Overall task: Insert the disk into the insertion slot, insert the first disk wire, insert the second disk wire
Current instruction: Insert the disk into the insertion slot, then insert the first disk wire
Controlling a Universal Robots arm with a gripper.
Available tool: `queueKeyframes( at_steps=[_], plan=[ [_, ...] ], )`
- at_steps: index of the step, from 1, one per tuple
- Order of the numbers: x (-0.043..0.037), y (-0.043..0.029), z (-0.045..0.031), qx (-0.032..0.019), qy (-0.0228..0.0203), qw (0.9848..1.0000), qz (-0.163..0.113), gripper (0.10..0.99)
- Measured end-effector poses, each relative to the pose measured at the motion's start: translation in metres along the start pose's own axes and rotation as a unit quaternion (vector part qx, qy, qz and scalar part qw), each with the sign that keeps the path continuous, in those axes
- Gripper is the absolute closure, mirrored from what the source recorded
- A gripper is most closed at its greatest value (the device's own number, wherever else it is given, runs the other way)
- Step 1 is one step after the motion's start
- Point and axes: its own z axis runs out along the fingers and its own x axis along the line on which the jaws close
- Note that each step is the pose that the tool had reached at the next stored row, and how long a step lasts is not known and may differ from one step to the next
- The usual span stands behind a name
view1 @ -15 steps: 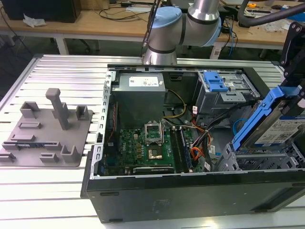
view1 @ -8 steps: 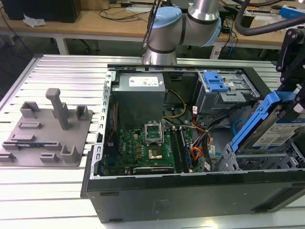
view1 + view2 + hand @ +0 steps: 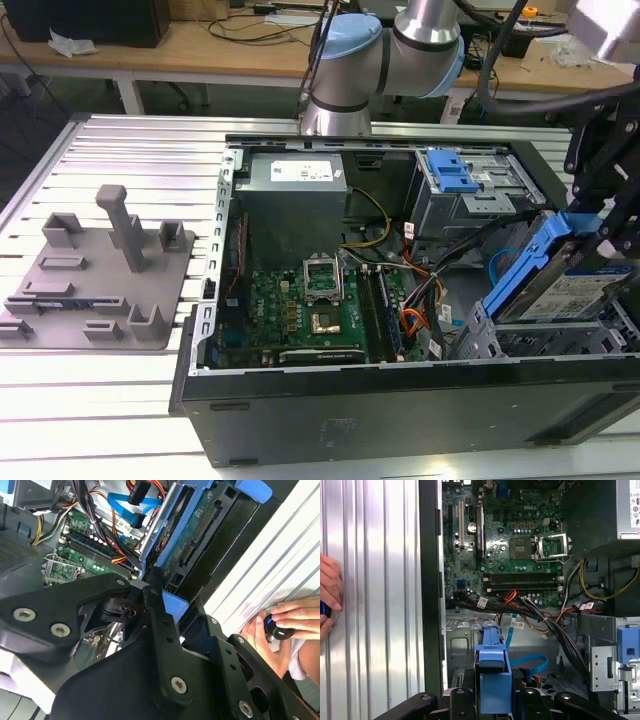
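Blue-framed silver disk (image 3: 575, 295), green motherboard (image 3: 300, 310), ribbed silver table (image 3: 130, 150), black case (image 3: 400, 425)

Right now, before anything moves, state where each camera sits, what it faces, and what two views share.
Exterior view: off the arm, above, looking down into the computer case; shows the arm and the gripper holding the disk tilted.
First wrist view: on the wrist, facing past the gripper onto the motherboard.
Second wrist view: on the wrist, behind the gripper's linkage, facing along the disk.
Shared: both wrist views show a person's hand on the slatted table.
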Motion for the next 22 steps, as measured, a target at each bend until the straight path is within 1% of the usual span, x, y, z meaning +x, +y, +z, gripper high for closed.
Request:
queueKeyframes(
  at_steps=[1, 4, 5, 6, 22],
  plan=[
    [0.0001, 0.0, 0.0011, -0.0001, 0.0001, 1.0, 0.0, 0.71],
    [0.0001, 0.0, 0.0027, 0.0, 0.0002, 1.0, 0.0, 0.529],
    [0.0001, 0.0, 0.0027, 0.0, 0.0003, 1.0, 0.0, 0.529],
    [0.0001, 0.0, 0.0027, 0.0, 0.0002, 1.0, 0.0, 0.467],
    [0.0001, 0.0001, 0.0028, -0.0006, 0.0002, 1.0, 0.0, 0.467]
  ],
)
